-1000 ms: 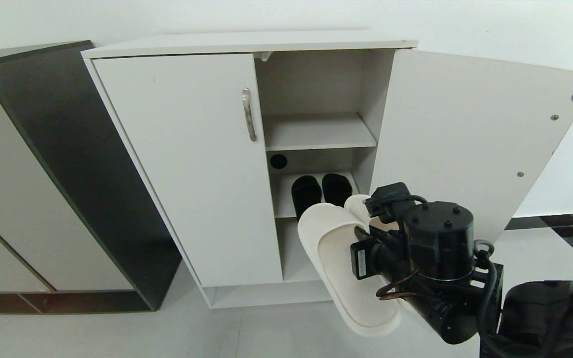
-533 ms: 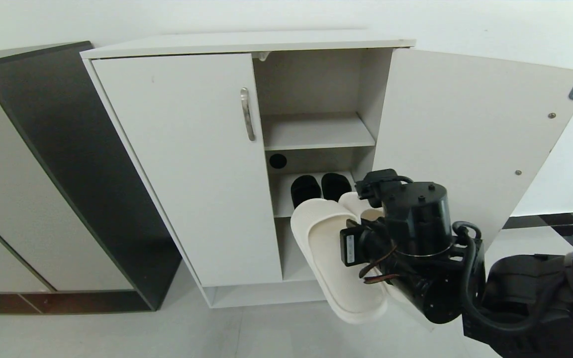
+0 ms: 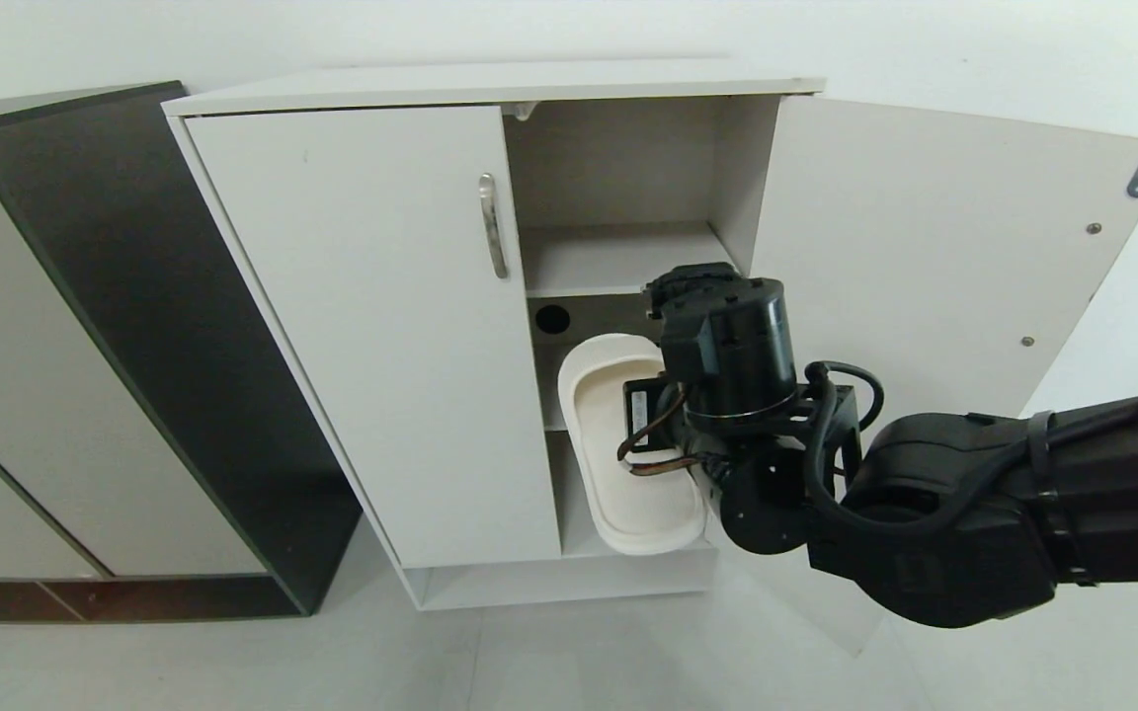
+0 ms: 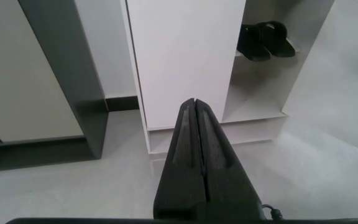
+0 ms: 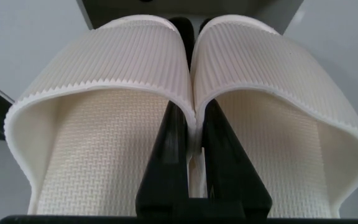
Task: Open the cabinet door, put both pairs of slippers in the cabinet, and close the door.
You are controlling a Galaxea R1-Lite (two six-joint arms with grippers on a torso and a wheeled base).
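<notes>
Head and left wrist views share the cabinet (image 3: pixel 371 326).

cream ribbed slippers (image 5: pixel 107 78), black slippers (image 4: pixel 263 40), white cabinet (image 3: pixel 371 326)

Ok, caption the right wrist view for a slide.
Right gripper clamping both white slippers by their inner edges.

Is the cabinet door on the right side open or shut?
Open. The right door stands out wide from the cabinet, so the shelf inside shows. The left door is shut flat.
</notes>
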